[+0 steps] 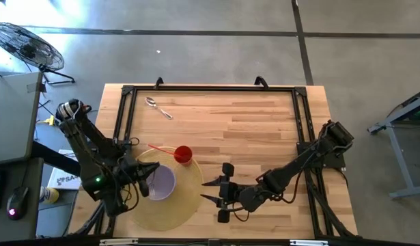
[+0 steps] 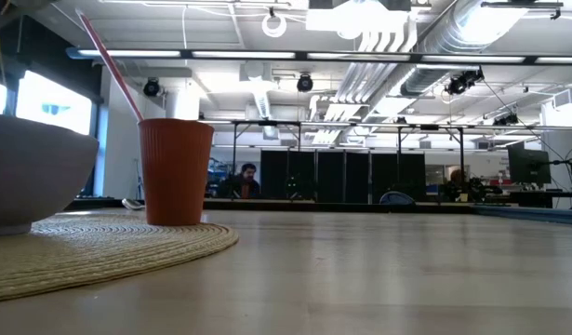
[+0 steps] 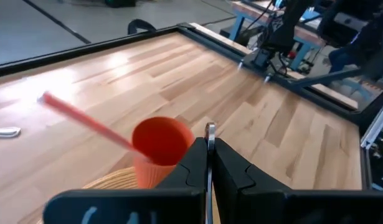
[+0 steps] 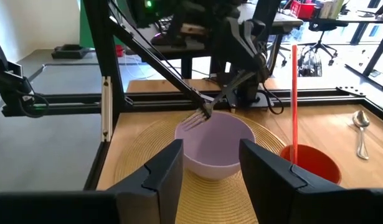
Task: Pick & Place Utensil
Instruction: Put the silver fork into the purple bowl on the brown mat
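Note:
My left gripper (image 1: 144,178) is shut on a metal fork (image 4: 197,117) and hovers at the left edge of the lilac bowl (image 1: 162,183). The bowl sits on a round woven placemat (image 1: 170,205). A red cup (image 1: 183,154) with a red straw (image 4: 294,99) stands on the mat's far edge. A metal spoon (image 1: 158,108) lies flat on the wood near the far left corner. My right gripper (image 1: 220,195) is open and level just right of the mat, facing the bowl (image 4: 213,146). My left gripper pinches the fork's handle (image 3: 209,167) between its two shut fingers, and the handle's end (image 3: 210,130) sticks out past the fingertips. It comes in from the table's left, slanting down. The fork is lifted, tilted, with its tines (image 4: 192,121) low over the bowl's rim.
A black metal frame (image 1: 125,123) runs along the table's left, far and right edges. Bare wood lies between the cup and the right rail. In the low view the bowl (image 2: 25,177), cup (image 2: 177,172) and mat (image 2: 99,247) fill the left side.

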You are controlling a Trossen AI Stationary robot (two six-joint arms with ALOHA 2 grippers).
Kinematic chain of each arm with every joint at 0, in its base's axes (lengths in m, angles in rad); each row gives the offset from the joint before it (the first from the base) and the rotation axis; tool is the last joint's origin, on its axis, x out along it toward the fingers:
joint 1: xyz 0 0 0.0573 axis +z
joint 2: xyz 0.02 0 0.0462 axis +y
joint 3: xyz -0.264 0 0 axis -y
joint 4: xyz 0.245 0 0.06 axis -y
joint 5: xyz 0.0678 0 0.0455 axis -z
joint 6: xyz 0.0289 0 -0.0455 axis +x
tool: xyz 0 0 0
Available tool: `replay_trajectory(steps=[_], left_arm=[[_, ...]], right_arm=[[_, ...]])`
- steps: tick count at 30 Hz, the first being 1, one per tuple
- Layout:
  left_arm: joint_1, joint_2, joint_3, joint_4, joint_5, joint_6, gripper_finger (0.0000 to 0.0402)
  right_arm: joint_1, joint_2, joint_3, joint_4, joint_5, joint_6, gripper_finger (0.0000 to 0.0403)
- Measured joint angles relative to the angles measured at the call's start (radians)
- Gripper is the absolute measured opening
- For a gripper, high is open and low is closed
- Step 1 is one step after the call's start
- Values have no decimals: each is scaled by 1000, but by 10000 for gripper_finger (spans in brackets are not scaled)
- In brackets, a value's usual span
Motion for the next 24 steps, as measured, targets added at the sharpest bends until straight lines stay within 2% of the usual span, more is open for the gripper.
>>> replay_trajectory(steps=[8,14,19,24], left_arm=[[13,0,-85,-3,1,-119,1],[51,0,-113,-1,44,-132,1],[89,0,-114,24,94,-92,1],[116,0,-114,115,167,55,1]], right_arm=[[0,0,0,-3,-1,0,150],[0,0,0,-3,-2,3,150],[0,0,0,-3,-2,3,151],[0,0,0,-3,-2,1,150]])
